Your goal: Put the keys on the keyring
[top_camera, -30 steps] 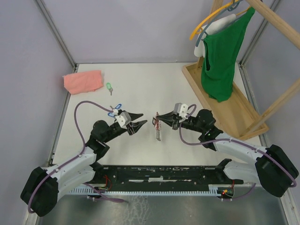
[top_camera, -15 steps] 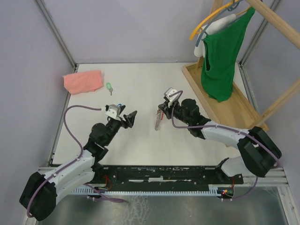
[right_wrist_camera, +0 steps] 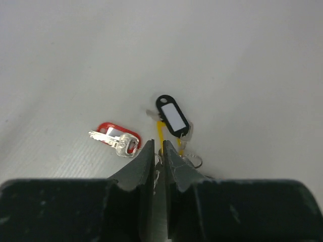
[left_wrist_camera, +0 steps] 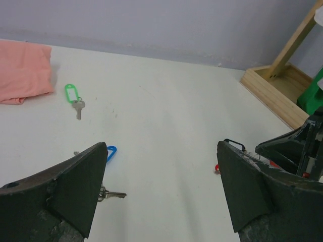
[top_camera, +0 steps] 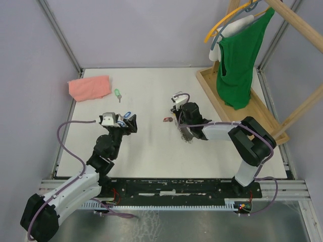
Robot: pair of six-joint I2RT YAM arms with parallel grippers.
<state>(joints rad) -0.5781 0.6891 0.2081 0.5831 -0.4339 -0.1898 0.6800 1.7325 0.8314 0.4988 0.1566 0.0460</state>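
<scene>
From above, my left claw (top_camera: 128, 121) sits by the blue-tagged keys (top_camera: 125, 114), left on the tabletop (top_camera: 151, 91). My right claw (top_camera: 177, 115) is over the keyring (top_camera: 185, 132) at the middle. Left wrist: claw spread wide. Right wrist: claw a narrow slit at the keyring's yellow band (right_wrist_camera: 160, 132); whether it grips, I cannot tell.

Two white-and-black jointed robot arms: left arm (top_camera: 75, 186) stretched forward and slightly rightward, its dark two-finger left end effector (left_wrist_camera: 161, 146) spread wide; right arm (top_camera: 217, 132) folded sharply back leftward, its black two-finger right end effector (right_wrist_camera: 157, 147) pitched downward, jaws parted by only a narrow slit.
</scene>
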